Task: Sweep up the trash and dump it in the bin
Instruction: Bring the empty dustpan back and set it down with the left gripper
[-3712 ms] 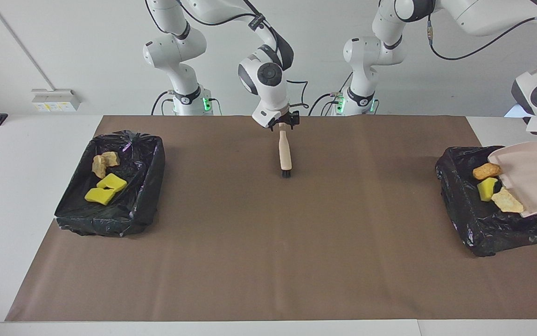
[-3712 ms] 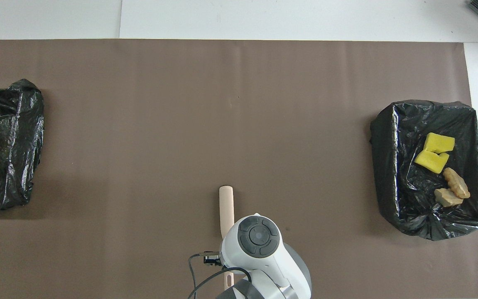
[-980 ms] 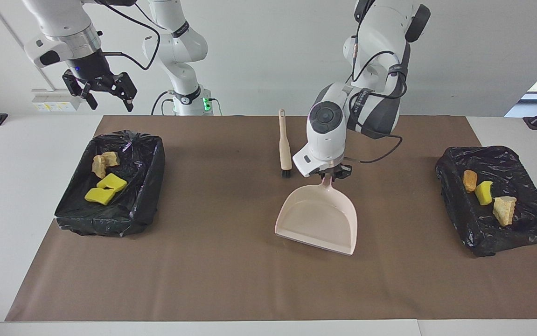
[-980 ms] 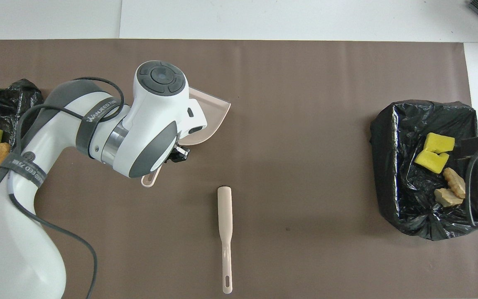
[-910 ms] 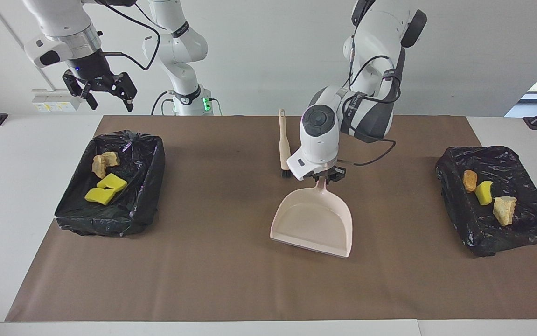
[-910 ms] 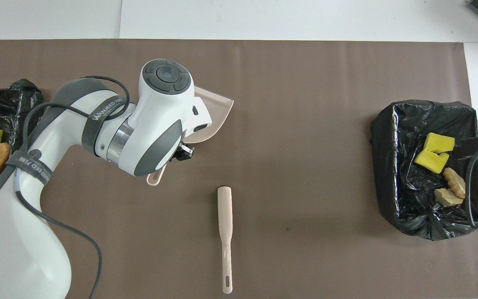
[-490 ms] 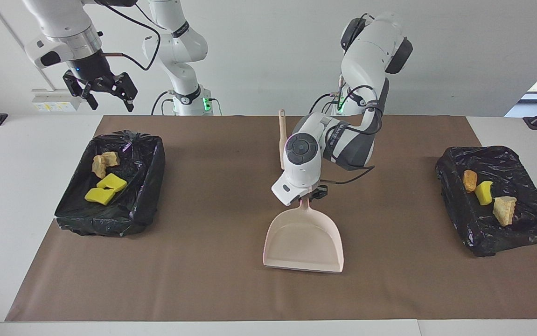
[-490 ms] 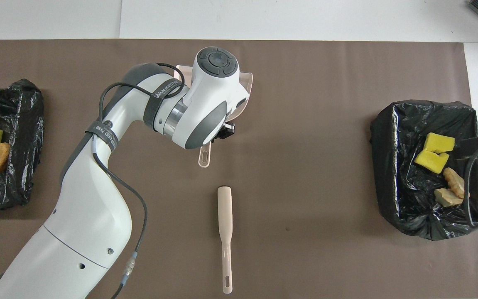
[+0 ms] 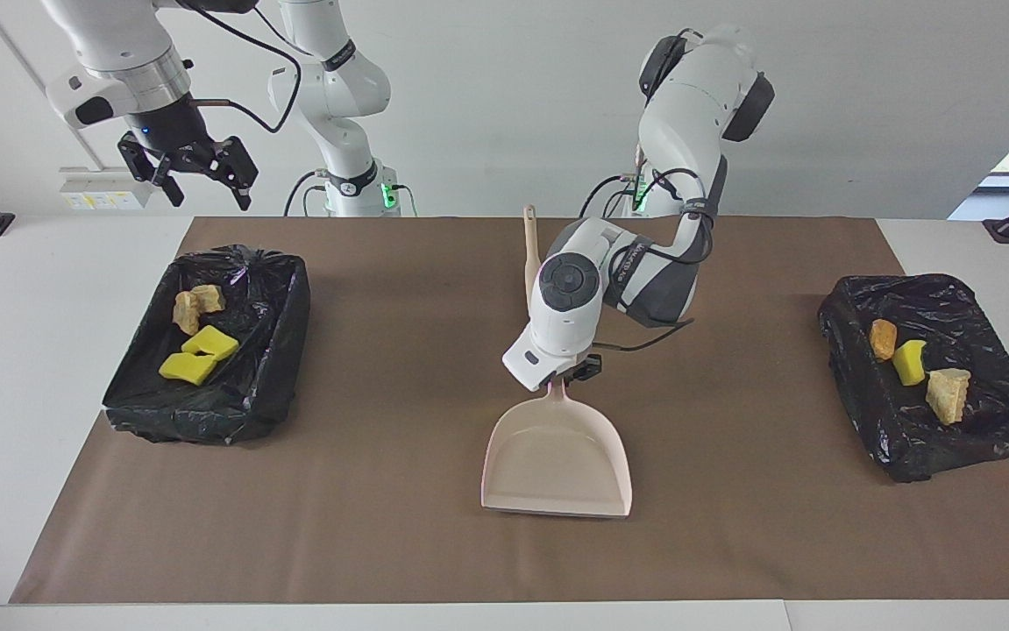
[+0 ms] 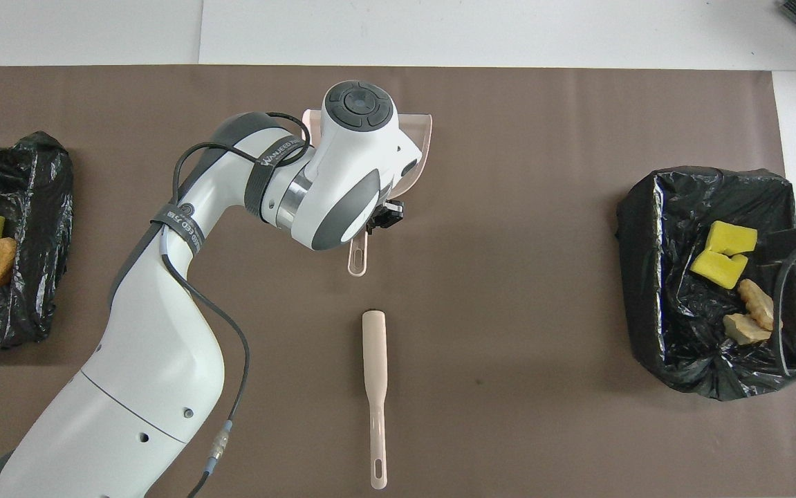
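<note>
My left gripper (image 9: 567,377) is shut on the handle of the pale pink dustpan (image 9: 557,456) over the middle of the mat. The pan is empty, its mouth turned away from the robots; its rim (image 10: 420,149) and handle end (image 10: 358,259) stick out from under the arm. The trash lies in two black-lined bins. Yellow sponges (image 9: 193,358) and tan lumps (image 9: 197,302) are in the bin (image 9: 280,350) at the right arm's end. Three scraps (image 9: 910,361) are in the bin (image 9: 855,377) at the left arm's end. My right gripper (image 9: 197,171) hangs open and empty, high over the first bin's edge.
The beige brush (image 10: 375,360) lies on the brown mat, nearer to the robots than the dustpan, its handle pointing toward the robots. In the facing view the left arm hides part of the brush (image 9: 529,250). Bare mat lies between the dustpan and each bin.
My left arm has carried the dustpan toward the right arm's end, turning its mouth straight away from them. The right arm has moved up and away from the brush.
</note>
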### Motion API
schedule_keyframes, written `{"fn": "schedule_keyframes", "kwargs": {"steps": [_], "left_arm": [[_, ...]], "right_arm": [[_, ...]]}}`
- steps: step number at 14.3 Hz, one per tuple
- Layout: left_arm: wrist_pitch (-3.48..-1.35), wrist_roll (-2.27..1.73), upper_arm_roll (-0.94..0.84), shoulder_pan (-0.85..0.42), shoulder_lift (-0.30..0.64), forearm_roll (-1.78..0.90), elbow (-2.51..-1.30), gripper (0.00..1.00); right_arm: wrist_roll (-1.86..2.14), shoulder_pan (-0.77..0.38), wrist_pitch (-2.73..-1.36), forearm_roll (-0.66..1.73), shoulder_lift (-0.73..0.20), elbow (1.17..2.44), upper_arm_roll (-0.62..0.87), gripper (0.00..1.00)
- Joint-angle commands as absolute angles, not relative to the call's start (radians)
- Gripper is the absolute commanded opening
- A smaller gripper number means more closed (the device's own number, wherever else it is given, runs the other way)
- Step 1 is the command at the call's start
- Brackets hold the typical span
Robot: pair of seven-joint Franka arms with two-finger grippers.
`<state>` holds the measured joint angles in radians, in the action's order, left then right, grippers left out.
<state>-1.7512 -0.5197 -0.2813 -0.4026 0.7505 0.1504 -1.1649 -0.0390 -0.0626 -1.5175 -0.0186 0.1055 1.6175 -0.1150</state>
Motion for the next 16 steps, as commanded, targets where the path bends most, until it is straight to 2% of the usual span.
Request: {"fn": "schedule_keyframes", "kwargs": {"steps": [1, 2, 3, 4, 5, 6, 8, 10, 14, 16], "left_arm": [[-1.85, -0.526, -0.267, -0.408, 0.681, 0.133, -1.31, 0.0], [-1.838, -0.528, -0.265, -0.413, 0.675, 0.135, -1.315, 0.0], [-1.829, -0.529, -0.265, -0.416, 0.675, 0.135, -1.313, 0.12], [-1.829, -0.528, -0.265, -0.417, 0.675, 0.135, -1.313, 0.56], [-1.825, -0.526, -0.265, -0.414, 0.672, 0.135, -1.315, 0.95], [-1.816, -0.525, -0.265, -0.413, 0.655, 0.135, -1.316, 1.0], [-1.775, -0.525, -0.264, -0.41, 0.609, 0.135, -1.322, 1.0], [-1.731, -0.519, -0.258, -0.387, 0.51, 0.135, -1.379, 1.0], [-1.761, -0.485, -0.163, -0.364, 0.255, 0.124, -1.625, 1.0], [-1.775, -0.337, -0.095, -0.356, 0.11, 0.121, -1.754, 1.0]], "right_arm": [[-0.043, -0.051, -1.52, -0.015, 0.112, 1.626, -0.107, 1.0], [-0.044, -0.051, -1.522, -0.015, 0.112, 1.626, -0.107, 1.0], [-0.048, -0.051, -1.522, -0.015, 0.112, 1.626, -0.107, 1.0], [-0.049, -0.051, -1.522, -0.015, 0.112, 1.626, -0.107, 1.0], [-0.051, -0.051, -1.523, -0.015, 0.112, 1.628, -0.107, 1.0], [-0.051, -0.051, -1.523, -0.014, 0.112, 1.628, -0.107, 1.0], [-0.051, -0.051, -1.523, -0.014, 0.112, 1.628, -0.107, 1.0], [-0.051, -0.051, -1.522, -0.014, 0.114, 1.628, -0.107, 1.0], [-0.051, -0.051, -1.519, -0.012, 0.114, 1.629, -0.107, 1.0], [-0.051, -0.051, -1.519, -0.014, 0.114, 1.629, -0.107, 1.0]]}}
